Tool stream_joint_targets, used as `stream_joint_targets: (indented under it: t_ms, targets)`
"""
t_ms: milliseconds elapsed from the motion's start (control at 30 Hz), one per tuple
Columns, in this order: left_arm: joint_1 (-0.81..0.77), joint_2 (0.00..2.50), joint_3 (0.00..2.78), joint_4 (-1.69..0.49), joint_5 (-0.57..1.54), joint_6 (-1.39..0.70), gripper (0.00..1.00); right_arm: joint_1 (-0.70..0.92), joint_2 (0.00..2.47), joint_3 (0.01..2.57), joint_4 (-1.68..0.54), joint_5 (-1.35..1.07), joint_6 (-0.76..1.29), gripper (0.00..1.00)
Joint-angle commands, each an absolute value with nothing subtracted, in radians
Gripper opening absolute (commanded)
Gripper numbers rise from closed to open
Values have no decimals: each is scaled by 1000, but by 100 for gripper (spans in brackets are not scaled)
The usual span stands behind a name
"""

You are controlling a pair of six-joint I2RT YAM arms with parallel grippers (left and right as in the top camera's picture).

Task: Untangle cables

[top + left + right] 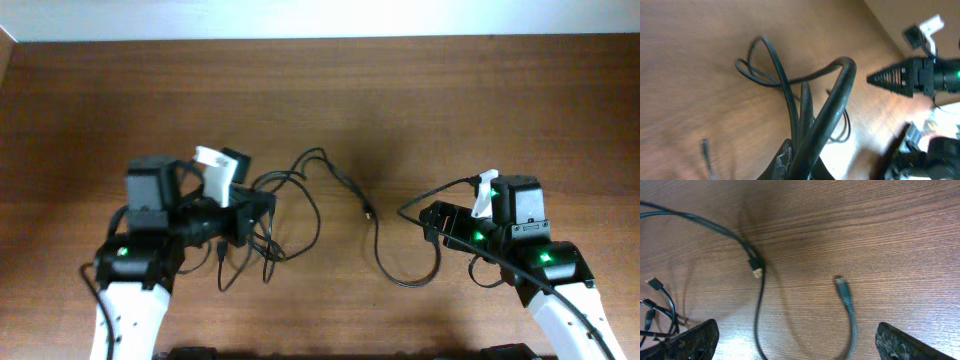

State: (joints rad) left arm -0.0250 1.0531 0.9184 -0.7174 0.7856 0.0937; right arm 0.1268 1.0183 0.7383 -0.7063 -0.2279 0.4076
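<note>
The cables (pixel 290 200) are thin black cords, bunched in a tangle at centre-left of the wooden table. My left gripper (pixel 268 208) is shut on several strands of that tangle. In the left wrist view the strands (pixel 812 135) rise from between the jaws of the left gripper (pixel 805 167) and loop above the table. One strand runs right to a metal-tipped plug (pixel 370 212), also visible from the right wrist (pixel 756 271). A separate cable (pixel 400 280) lies in a U, its plug end (pixel 841 282) on the wood. My right gripper (pixel 428 224) stands open over this U, and its fingers (pixel 695 340) straddle it without touching.
The wooden table (pixel 450 100) ends at a pale wall along the back. Loose plug ends (pixel 655 284) lie at the left of the right wrist view. The right gripper's dark tip (pixel 890 77) shows in the left wrist view, apart from the lifted strands.
</note>
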Motion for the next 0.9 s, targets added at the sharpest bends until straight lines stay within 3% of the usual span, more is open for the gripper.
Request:
stream_joint_targets:
  t_ms: [0, 367, 467, 867]
  targets:
    - [-104, 1124, 942, -705, 785, 91, 0, 123, 1023, 735, -705, -241, 397, 99]
    - [-319, 1362, 942, -652, 548, 19, 0, 123, 1023, 734, -704, -240, 397, 99]
    - [-354, 1408, 942, -630, 548, 18, 19, 123, 1023, 734, -706, -240, 397, 99]
    - [-380, 1397, 943, -614, 429, -125, 55, 123, 1023, 734, -716, -232, 371, 99]
